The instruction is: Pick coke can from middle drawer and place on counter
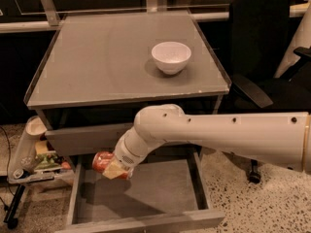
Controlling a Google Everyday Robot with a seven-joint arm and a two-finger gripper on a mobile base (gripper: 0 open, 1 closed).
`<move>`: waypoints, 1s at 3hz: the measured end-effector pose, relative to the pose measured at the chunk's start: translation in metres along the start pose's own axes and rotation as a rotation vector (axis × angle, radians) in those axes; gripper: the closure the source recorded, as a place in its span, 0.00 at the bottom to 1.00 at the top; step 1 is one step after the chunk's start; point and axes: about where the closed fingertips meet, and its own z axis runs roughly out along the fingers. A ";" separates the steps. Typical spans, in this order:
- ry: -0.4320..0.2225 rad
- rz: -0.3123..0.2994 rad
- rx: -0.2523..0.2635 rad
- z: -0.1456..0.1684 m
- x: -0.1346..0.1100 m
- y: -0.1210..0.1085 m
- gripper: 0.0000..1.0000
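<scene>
The coke can (100, 160) is red and held on its side in my gripper (112, 168), above the left part of the open middle drawer (160, 191). The gripper's yellowish fingers (113, 170) are shut around the can, lifted clear of the drawer's grey floor. My white arm reaches in from the right, crossing in front of the drawer front above. The counter (97, 62) is the broad grey cabinet top above, with a white bowl (171, 57) on its right side.
A black office chair (262, 42) stands to the right of the cabinet. A small cart with clutter (34, 154) stands at the left, close to the drawer's side. The floor at the right is speckled.
</scene>
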 end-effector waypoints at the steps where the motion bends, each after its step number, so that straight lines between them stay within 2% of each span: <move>1: 0.006 -0.072 0.014 -0.027 -0.043 0.001 1.00; 2: 0.020 -0.174 0.037 -0.060 -0.096 0.011 1.00; 3: 0.019 -0.175 0.047 -0.067 -0.102 0.012 1.00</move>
